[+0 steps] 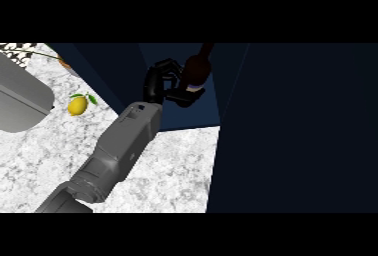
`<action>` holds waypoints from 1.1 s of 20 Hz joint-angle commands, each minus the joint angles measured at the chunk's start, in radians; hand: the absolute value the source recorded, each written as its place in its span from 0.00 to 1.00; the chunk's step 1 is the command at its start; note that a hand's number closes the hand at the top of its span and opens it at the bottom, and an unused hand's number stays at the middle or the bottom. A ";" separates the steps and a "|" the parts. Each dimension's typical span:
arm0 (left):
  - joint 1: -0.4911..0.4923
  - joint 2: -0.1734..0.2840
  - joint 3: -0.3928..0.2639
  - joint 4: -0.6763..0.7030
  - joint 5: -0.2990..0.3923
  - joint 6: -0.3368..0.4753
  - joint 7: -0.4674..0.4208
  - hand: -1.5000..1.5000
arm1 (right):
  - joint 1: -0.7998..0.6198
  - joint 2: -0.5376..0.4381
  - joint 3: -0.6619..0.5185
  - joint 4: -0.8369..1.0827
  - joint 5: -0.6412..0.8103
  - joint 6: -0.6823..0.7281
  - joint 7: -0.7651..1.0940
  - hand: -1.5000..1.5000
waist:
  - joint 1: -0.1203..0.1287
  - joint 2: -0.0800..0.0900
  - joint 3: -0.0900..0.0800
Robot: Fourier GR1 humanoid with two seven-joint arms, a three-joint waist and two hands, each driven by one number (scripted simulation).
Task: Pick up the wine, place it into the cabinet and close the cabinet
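Observation:
A dark wine bottle (198, 67) with a pale band near its base is held tilted just inside the open dark blue cabinet (188, 117). My left hand (157, 80) reaches in from the lower left on its grey forearm. Its fingers and thumb are curled round the bottle's lower body from the left. The bottle's base is hidden behind the thumb. A wide dark cabinet door (295, 130) stands open and fills the right side of the view. My right hand does not show.
A yellow lemon (77, 105) with green leaves lies on the marbled white counter (170, 175), left of the cabinet. A large grey rounded object (18, 100) occupies the far left. Another cabinet panel (100, 65) angles away behind the lemon.

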 commanded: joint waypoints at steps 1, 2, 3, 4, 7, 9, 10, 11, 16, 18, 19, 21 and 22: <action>-0.007 0.010 0.024 0.067 -0.003 0.022 -0.051 1.00 | 0.049 -0.005 0.030 -0.105 -0.039 0.011 0.021 0.00 | -0.005 0.005 0.000; -0.008 -0.002 0.023 0.067 -0.004 0.050 -0.072 1.00 | 0.058 -0.013 0.015 -0.127 -0.066 0.023 0.013 0.00 | -0.014 0.005 0.001; -0.008 0.038 0.030 0.070 -0.004 0.011 -0.081 1.00 | 0.061 -0.014 0.010 -0.135 -0.065 0.025 0.001 0.00 | -0.015 0.007 0.000; -0.074 0.033 0.029 0.081 -0.007 0.031 -0.024 1.00 | 0.048 -0.010 0.009 -0.122 -0.074 0.033 0.004 0.00 | -0.012 0.007 0.001; -0.077 0.043 0.016 0.112 -0.031 0.075 -0.054 0.00 | 0.059 -0.012 0.006 -0.117 -0.079 0.042 -0.006 0.00 | -0.022 0.013 0.000; -0.099 0.075 0.014 0.124 -0.040 0.074 -0.052 0.00 | 0.068 -0.001 0.020 -0.101 -0.068 0.038 -0.014 0.00 | -0.019 0.012 0.000; -0.087 0.091 0.012 0.130 -0.045 0.067 -0.068 0.00 | 0.095 -0.015 0.038 -0.105 -0.055 0.052 -0.035 0.00 | -0.025 0.009 0.000; -0.109 0.088 0.006 0.141 -0.055 0.110 -0.061 0.00 | 0.098 -0.015 0.024 -0.091 -0.069 0.060 -0.057 0.00 | -0.034 0.011 0.002; -0.118 0.088 0.007 0.170 -0.062 0.135 -0.063 0.00 | 0.109 -0.016 0.042 -0.115 -0.046 0.063 -0.053 0.00 | -0.028 0.009 -0.001; -0.113 0.063 0.010 0.173 -0.061 0.158 -0.081 0.00 | 0.102 -0.019 0.012 -0.106 -0.074 0.077 -0.074 0.00 | -0.028 0.014 0.000; -0.102 0.089 0.019 0.169 -0.053 0.120 -0.090 0.00 | 0.109 -0.021 0.040 -0.119 -0.063 0.080 -0.059 0.00 | -0.031 0.016 -0.002; -0.127 0.092 0.042 0.146 -0.032 0.088 -0.094 0.00 | 0.114 -0.017 0.022 -0.120 -0.063 0.072 -0.060 0.00 | -0.027 0.013 -0.002; -0.142 0.086 0.032 0.146 -0.041 0.046 -0.082 0.00 | 0.106 -0.022 0.008 -0.103 -0.074 0.086 -0.076 0.00 | -0.025 0.014 -0.001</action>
